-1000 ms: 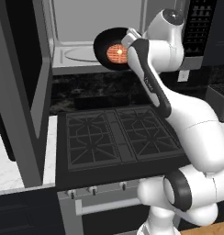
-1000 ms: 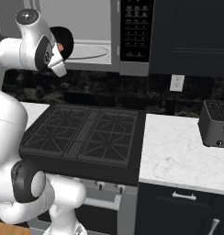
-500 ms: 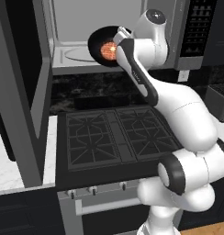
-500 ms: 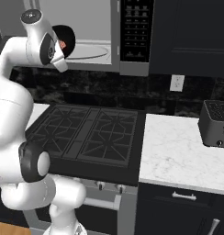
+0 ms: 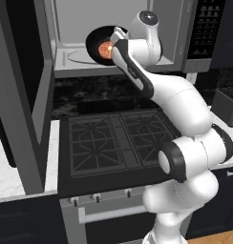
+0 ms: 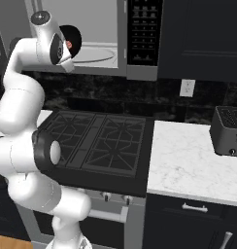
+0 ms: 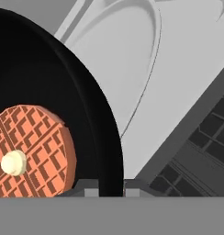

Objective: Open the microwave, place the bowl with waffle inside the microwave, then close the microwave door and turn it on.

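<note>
- Closest in the hand view: gripper clamped narrowly on the rim of the bowl with waffle, one dark tip on each side of the black wall; only the tips' tops clear the bottom edge.
- Bowl tipped well off level, its open face turned toward the hand camera and, in the left base view, out of the oven toward the room; round, so no real long axis to name.
- Waffle face-on, orange-brown grid with a small pale dab on it; left part of bowl and waffle cut off by the frame edge.
- In the right base view, most of the bowl hidden behind the wrist; just a dark arc and a speck of orange left visible.
- Held at the mouth of the microwave, over the front of its light grey floor, probably not touching it, though hard to judge from these angles.
- Microwave door swung wide open at left.
- Further in: round turntable just behind the bowl.
- Against a second ago: bowl carried leftward and deeper toward the cavity, arm stretched further.
</note>
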